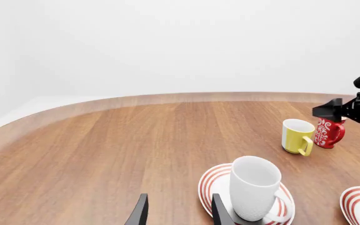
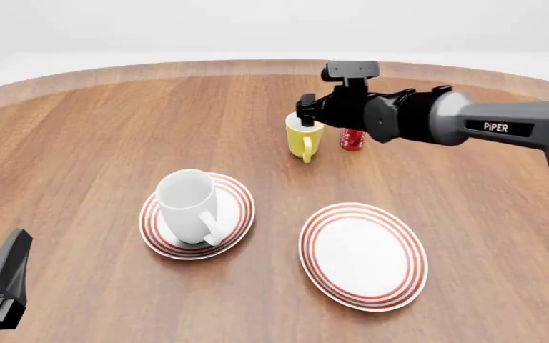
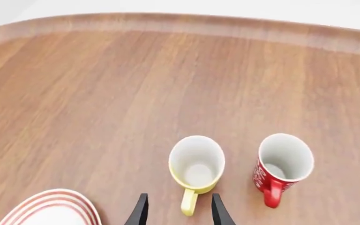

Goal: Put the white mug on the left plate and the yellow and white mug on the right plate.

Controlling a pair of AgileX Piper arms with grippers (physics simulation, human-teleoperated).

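White mug upright on left plate; right plate bare.
Right gripper jaws open, straddling yellow and white mug handle, apparently above it; left gripper jaws open, holding nothing.

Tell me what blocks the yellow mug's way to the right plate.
Nothing visible: bare table lies between the yellow and white mug and the right plate. The red cup stands beside the mug, off that path; the right gripper hovers open above its handle.
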